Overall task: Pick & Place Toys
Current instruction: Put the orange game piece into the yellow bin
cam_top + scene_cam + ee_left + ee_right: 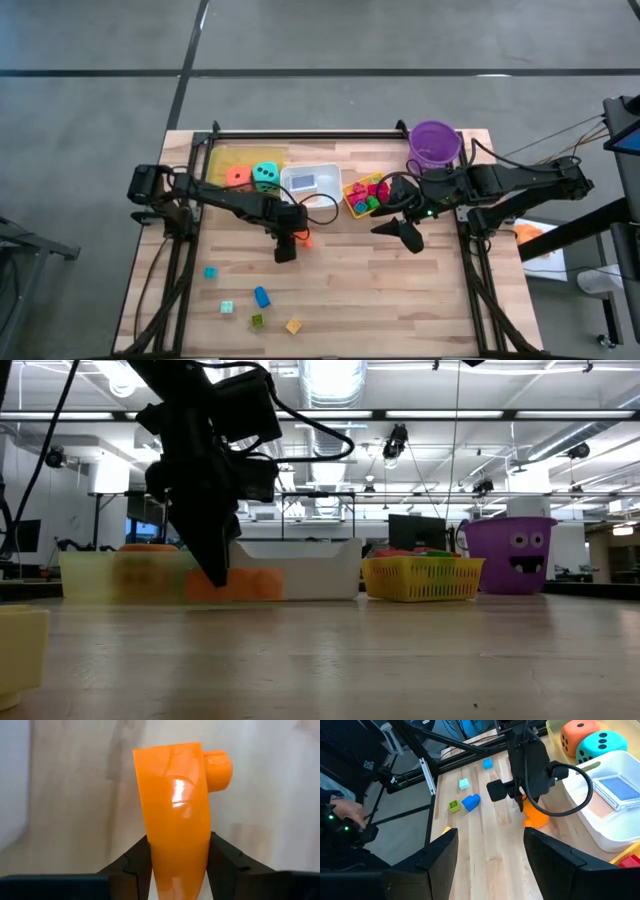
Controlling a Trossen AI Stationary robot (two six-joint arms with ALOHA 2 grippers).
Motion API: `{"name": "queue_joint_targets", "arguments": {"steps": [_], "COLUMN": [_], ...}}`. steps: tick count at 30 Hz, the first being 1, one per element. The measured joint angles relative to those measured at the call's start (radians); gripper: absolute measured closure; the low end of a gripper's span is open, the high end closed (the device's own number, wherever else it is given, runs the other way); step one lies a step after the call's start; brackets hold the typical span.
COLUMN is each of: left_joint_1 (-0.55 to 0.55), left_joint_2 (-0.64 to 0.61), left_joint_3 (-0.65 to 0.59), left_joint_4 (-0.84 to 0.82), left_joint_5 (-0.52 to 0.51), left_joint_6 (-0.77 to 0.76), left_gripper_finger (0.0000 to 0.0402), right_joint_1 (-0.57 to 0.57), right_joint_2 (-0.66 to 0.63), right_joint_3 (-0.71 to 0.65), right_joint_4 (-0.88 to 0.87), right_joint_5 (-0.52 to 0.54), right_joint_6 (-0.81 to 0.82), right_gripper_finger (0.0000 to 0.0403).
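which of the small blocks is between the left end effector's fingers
The orange block, between the left end effector's fingers on the wood beside the white tray. The teal, blue, green and yellow blocks lie loose nearer the table's front edge.

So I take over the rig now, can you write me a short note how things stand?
Left gripper: fingers against both sides of the orange block on the table.
Right gripper: open, empty, mid-table.
Done: both dice in the yellow tray; blocks in the yellow basket.
Left: the orange block and five loose blocks at the front left.
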Motion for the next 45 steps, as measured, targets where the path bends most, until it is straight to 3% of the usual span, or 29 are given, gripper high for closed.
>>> {"name": "queue_joint_targets", "arguments": {"steps": [5,17,26,33,36,40,45], "left_joint_1": [-0.001,-0.001,0.0,-0.001,-0.001,-0.002,-0.003], "left_joint_2": [-0.078,-0.327,-0.332,-0.333,-0.333,-0.332,-0.332], "left_joint_3": [-0.002,-0.001,0.1,0.145,0.148,0.148,0.148], "left_joint_4": [0.053,0.359,0.42,0.419,0.419,0.427,0.549], "left_joint_5": [0.08,0.088,0.062,0.062,0.062,0.062,0.114], "left_joint_6": [-0.089,-0.229,-0.229,-0.22,-0.216,-0.219,-0.237], "left_gripper_finger": [0.0268,0.0268,0.0268,0.0268,0.0268,0.0268,0.0268], "right_joint_1": [0.0,-0.001,-0.001,-0.004,-0.003,-0.004,-0.003], "right_joint_2": [0.0,0.002,0.003,0.003,0.003,0.003,0.003], "right_joint_3": [0.0,-0.019,-0.057,-0.064,-0.064,-0.068,-0.068], "right_joint_4": [0.0,0.019,0.279,0.275,0.276,0.274,0.325], "right_joint_5": [-0.001,-0.001,-0.001,0.034,0.056,0.085,0.081], "right_joint_6": [0.0,0.006,-0.01,0.052,0.072,0.086,0.062], "right_gripper_finger": [0.018,0.018,0.018,0.0175,0.0151,0.0086,0.0013]}}
